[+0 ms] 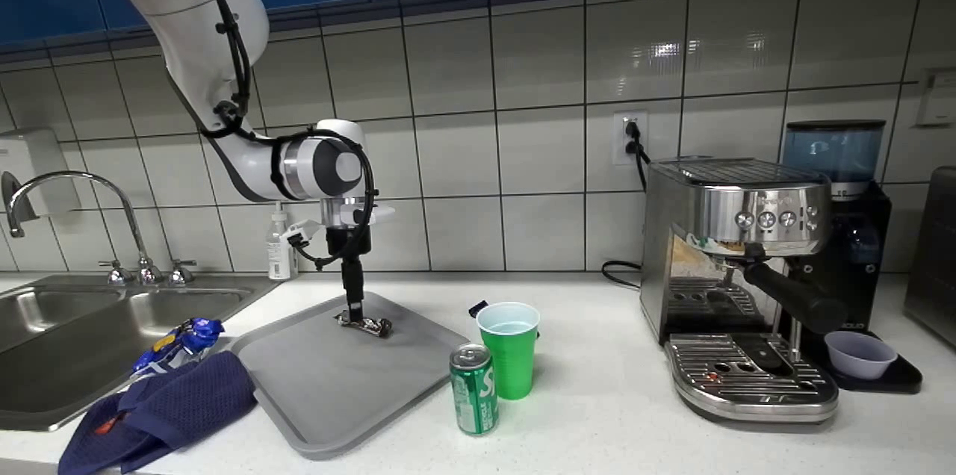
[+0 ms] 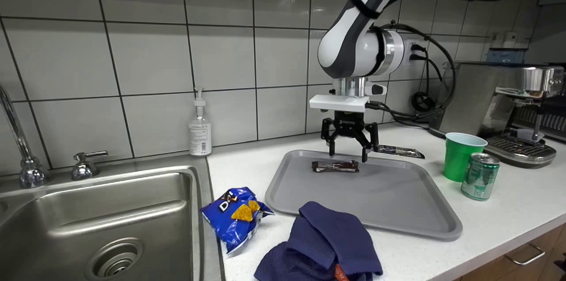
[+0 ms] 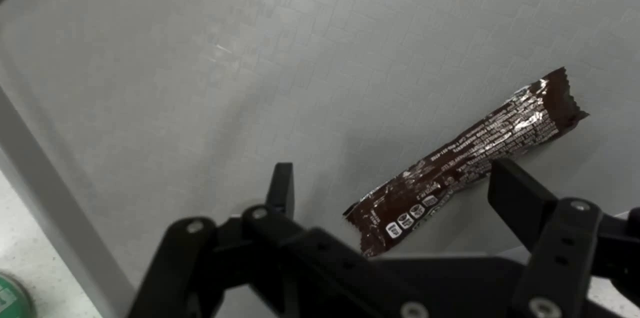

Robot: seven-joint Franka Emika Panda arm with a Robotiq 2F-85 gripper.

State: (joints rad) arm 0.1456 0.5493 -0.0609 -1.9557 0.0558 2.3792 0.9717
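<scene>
A towel (image 2: 329, 241) lies in front in an exterior view; beyond, a bar (image 2: 335, 166) rests on a tray (image 2: 384, 203) below the spread hand (image 2: 348, 157). In the wrist view, the bar lies ungripped, contact with the hand unclear.

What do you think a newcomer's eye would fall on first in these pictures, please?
Most likely the big white arm, reaching down over the gray tray, its gripper open close to the brown bar there. Next, perhaps, the bright green cup, standing next to the can beside the tray. The shiny coffee machine near the wall may also draw the eye, as may the blue chip bag by the sink.
</scene>
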